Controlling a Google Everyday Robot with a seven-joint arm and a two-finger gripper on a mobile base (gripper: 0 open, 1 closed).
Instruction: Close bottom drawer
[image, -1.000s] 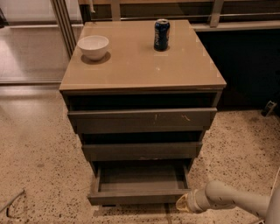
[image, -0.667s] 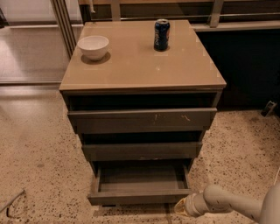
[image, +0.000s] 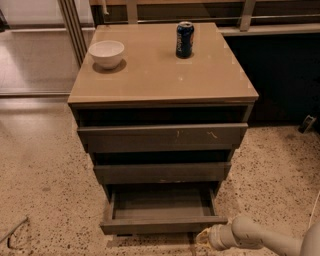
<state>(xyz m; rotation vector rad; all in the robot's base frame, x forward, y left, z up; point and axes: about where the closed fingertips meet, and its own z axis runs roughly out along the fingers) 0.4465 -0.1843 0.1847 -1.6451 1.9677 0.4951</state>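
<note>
The bottom drawer (image: 162, 225) of the grey-brown cabinet (image: 162, 90) is pulled out, its shallow box open and empty. Its plain flat front faces the camera near the floor. My gripper (image: 204, 237) sits low at the drawer front's right end, just in front of its lower right corner. The pale arm (image: 260, 237) reaches in from the bottom right. The middle drawer (image: 162, 172) and the top drawer (image: 162, 135) with pale scratch marks are both in further than the bottom one.
A white bowl (image: 106, 53) and a blue can (image: 184, 40) stand on the cabinet top. Speckled floor (image: 45, 175) surrounds the cabinet. A dark wall panel (image: 285, 75) is to the right, a metal post (image: 75, 25) at the back left.
My gripper has shifted slightly left and down, away from the drawer front's right corner. The drawer itself has not visibly moved.
</note>
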